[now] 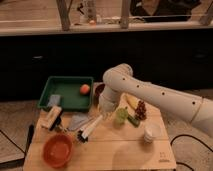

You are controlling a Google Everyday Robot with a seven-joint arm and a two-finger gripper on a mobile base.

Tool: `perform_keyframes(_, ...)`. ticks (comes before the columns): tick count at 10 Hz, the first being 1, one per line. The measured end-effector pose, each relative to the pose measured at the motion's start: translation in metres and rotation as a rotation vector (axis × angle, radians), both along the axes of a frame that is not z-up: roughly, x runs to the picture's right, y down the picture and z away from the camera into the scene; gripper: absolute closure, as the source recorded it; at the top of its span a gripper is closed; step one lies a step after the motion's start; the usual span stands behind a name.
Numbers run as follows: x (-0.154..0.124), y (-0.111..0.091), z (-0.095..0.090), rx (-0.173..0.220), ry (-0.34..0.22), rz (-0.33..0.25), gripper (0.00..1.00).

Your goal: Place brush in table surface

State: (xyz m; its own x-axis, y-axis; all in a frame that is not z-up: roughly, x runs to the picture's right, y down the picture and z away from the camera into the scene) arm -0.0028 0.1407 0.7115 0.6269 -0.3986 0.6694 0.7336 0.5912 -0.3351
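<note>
White arm over a cluttered wooden table, brush seen against the planks.

The brush (91, 128), slim with a pale handle and a dark bristle end, appears slanted against the smooth tan table surface (120, 152), its dark end toward the orange bowl (57, 149). The gripper (106, 111) hangs at the end of the glossy white arm (150, 95), at the handle's upper end; whether it is released or clenched I cannot tell. A grey, flat, cloth-like patch (77, 120) sits just beside the brush. The round bowl is near the front left corner. A stubby tan block (51, 118) rests at the left edge, below the rectangular green tray (67, 82), which holds 1 small orange ball (85, 89). Green pieces (122, 116), a dark clustered object (141, 110) and a small white cup (151, 132) lie to the right.
</note>
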Motion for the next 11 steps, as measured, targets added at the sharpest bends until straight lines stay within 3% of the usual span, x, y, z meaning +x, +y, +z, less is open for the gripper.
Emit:
perform_keyframes(5, 0.003, 0.022, 0.009, -0.010, -0.005, -0.022, 1.00)
perform_keyframes(11, 0.000, 0.068, 0.053, -0.102, -0.023, -0.007, 1.00)
